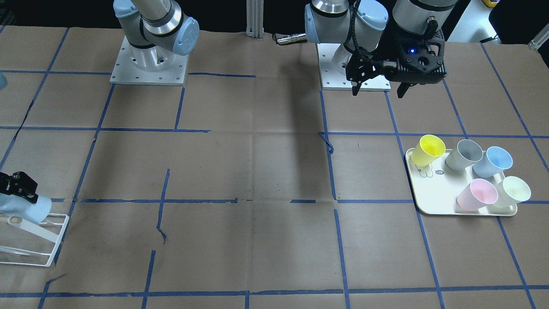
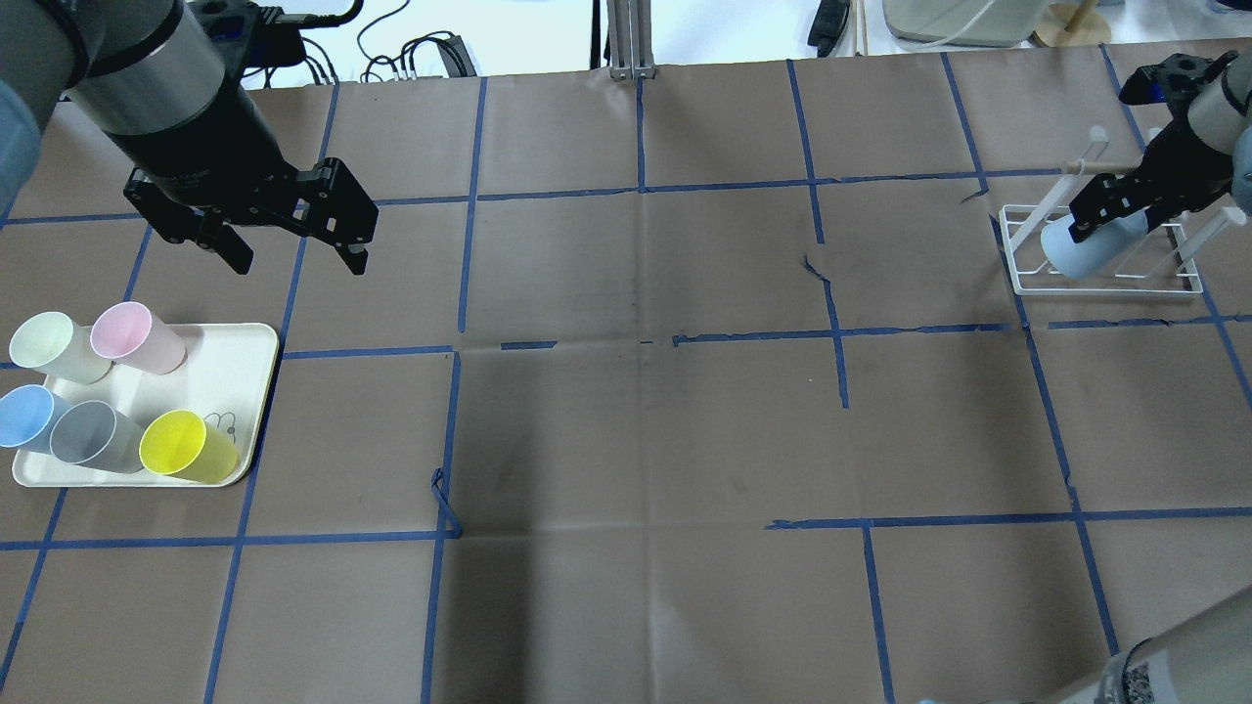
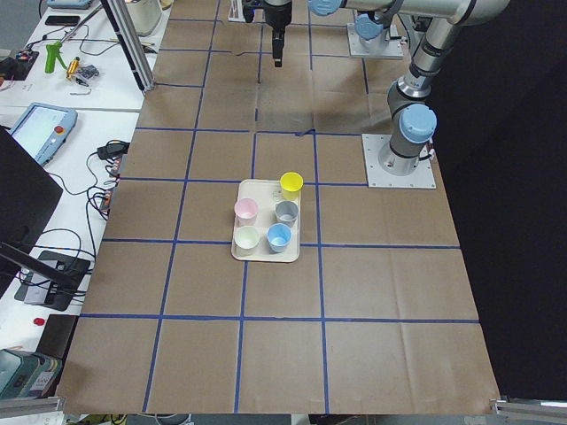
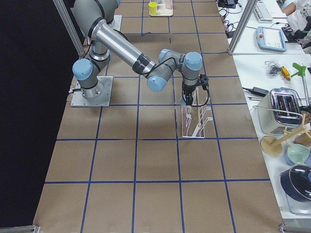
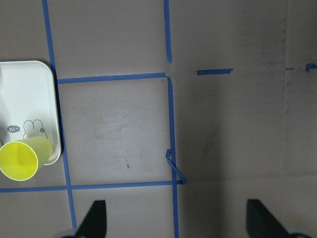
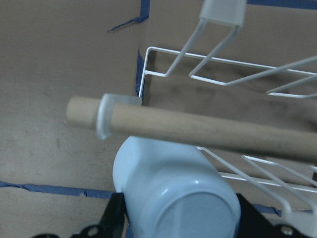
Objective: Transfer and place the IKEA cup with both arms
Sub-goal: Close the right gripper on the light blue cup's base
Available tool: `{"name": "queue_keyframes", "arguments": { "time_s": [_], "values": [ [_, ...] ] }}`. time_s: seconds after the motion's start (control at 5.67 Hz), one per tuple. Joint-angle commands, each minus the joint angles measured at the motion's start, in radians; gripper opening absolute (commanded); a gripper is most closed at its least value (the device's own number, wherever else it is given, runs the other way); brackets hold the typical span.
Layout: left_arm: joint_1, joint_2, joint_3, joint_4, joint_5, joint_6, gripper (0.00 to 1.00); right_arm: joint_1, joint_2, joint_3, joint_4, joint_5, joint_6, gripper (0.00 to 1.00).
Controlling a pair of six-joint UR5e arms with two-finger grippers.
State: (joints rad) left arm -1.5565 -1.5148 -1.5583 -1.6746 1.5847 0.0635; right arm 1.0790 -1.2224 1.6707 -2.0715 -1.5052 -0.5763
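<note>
Pale-blue IKEA cup (image 2: 1086,252): is hanging tilted over one end of the white wire rack (image 2: 1105,289), on the robot's right side of the table (image 2: 646,440).
Right gripper (image 2: 1110,217): is closing on the IKEA cup near its base, one finger on each side.
Right wrist view: is showing the cup's closed base turned toward the lens and a wooden dowel (image 6: 198,126) crossing just above the cup. The overhead view is giving only the cup's side.
Cup-to-rack contact: cannot tell from any view.
Front-facing view: is cutting the rack and right gripper at its left edge.
Left gripper (image 2: 301,262): is hanging released, fingers spread, above the table just beyond the tray (image 2: 230,362) and apart from everything on it.
Tray load: overhead is showing five cups, namely yellow cup (image 2: 186,447), grey cup (image 2: 93,435), sky-blue cup (image 2: 24,416), pink cup (image 2: 132,334) and pale green cup (image 2: 54,347).
Left wrist view: is catching the yellow cup, a sliver of the grey cup and two tray corners.
Edges: the tray is sitting at the table's left side, the rack near the right edge.
Open room: a wide stretch of brown table with blue tape lines is lying between tray and rack.
</note>
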Motion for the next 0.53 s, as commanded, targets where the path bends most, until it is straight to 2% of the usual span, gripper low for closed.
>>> {"name": "queue_keyframes", "arguments": {
  "time_s": [0.0,0.35],
  "values": [
    [-0.001,0.001,-0.002,-0.001,-0.002,0.001,0.99,-0.004,-0.003,-0.005,0.004,0.016,0.0,0.4],
    [-0.001,0.001,-0.005,-0.001,-0.003,0.001,0.99,-0.004,-0.034,-0.019,0.011,0.013,0.007,0.4]
  ]
}}
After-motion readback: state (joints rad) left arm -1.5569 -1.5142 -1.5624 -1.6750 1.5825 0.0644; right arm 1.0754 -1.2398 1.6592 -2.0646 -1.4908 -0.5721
